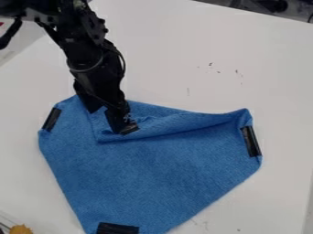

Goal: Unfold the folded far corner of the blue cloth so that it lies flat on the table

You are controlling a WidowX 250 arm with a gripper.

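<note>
I can't tell whether my end effector (116, 122) grips the folded cloth (165, 169); dragging sideways might bunch it.

The white worktop (177, 45) is flecked with small dark marks (210, 64); dark objects (272, 5) are seen beyond its far edge.

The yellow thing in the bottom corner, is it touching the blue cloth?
Apart: the camera view shows white tabletop between the yellow thing and the blue cloth.
</note>
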